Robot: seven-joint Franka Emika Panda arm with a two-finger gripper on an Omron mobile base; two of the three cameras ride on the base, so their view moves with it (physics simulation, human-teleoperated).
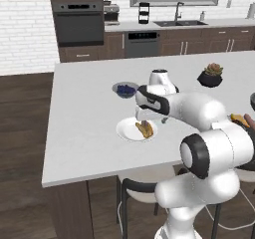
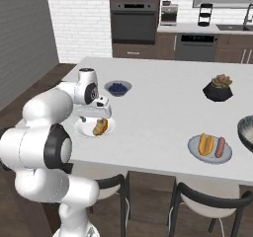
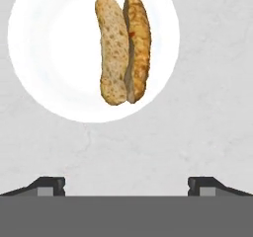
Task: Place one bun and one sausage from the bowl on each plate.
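Gripper [image 3: 126, 184] hangs over the white plate [image 3: 49, 58], fingers [image 3: 49, 184] spread wide and holding nothing. On that plate a bun [image 3: 114, 53] lies on the plate's right side, in the hand view, split, its two halves side by side. Grey plate [image 2: 195, 149] sits well apart on the counter [image 2: 158, 112] with a bun [image 2: 205, 143] and a sausage [image 2: 220, 146] side by side. Bowl [image 2: 245, 127] at the far right edge, contents not visible. Risks, judged: if the white plate gets no sausage, that plate is wrong. The fingers hang close above the plate, so a low sideways retreat could clip the food and roll it off the rim. A swing toward the bowl passes near the blueberry bowl [image 2: 117, 88] and the pot plant [image 2: 218, 89]; a low path could knock either.
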